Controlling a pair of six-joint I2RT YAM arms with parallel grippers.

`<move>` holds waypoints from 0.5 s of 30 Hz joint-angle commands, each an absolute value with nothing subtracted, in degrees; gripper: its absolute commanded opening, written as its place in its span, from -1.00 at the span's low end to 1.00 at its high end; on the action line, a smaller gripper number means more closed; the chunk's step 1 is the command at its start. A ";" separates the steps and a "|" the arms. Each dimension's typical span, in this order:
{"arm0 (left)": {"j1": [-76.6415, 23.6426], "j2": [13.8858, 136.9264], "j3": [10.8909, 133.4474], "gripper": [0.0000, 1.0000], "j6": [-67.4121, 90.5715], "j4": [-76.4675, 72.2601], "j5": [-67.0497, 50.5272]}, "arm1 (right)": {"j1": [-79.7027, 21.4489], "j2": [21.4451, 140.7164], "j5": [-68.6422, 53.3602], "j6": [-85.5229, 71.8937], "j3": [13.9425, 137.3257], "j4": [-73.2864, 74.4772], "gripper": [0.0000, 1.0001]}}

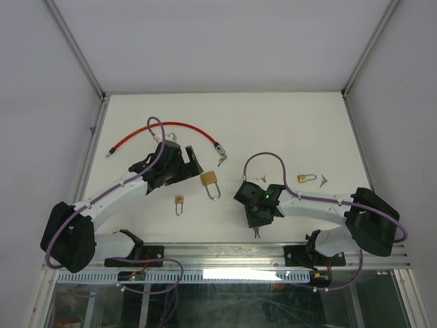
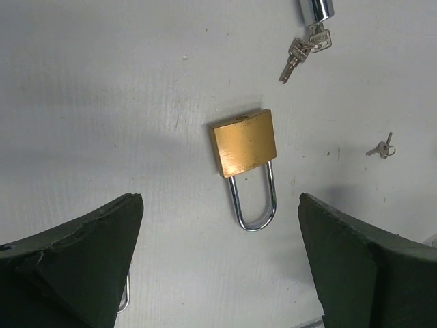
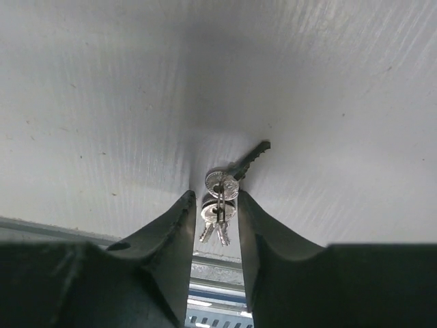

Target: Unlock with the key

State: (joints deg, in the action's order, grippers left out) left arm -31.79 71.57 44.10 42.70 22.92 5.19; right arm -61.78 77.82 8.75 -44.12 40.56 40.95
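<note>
Nearest the arms' bases, the right gripper (image 3: 217,196) points down at the white surface (image 1: 273,123), close to its near edge. Its jaws stand narrowly apart on either side of a bunch of small silver keys on a ring (image 3: 221,195). One key lies flat, pointing away. I cannot tell whether the jaws actually pinch the ring.

Further in, to the left, a small brass padlock (image 1: 179,203) lies alone. Just beyond it lies a large brass padlock with a long steel shackle (image 2: 244,143), shackle towards the arms. The left gripper (image 2: 220,201) hovers over it with its jaws spread wide, holding nothing.

To the right lie another small brass padlock (image 1: 301,179) and a pair of tiny keys (image 1: 323,180). Farthest back curls a red cable lock (image 1: 164,130), with keys (image 2: 297,58) at its chrome end.
</note>
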 commanded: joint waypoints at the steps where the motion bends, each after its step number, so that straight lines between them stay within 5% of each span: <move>1: -31.31 71.13 44.14 0.98 43.26 19.73 3.76 | -62.27 81.46 11.82 -43.60 41.60 38.38 -0.42; 10: -29.01 70.17 43.27 0.98 44.56 16.01 -3.76 | -59.28 86.94 12.92 -30.45 47.04 31.91 -0.84; 15: -28.22 68.99 42.95 0.98 44.83 15.56 -4.47 | -56.80 90.07 9.96 -18.44 51.50 28.24 -0.88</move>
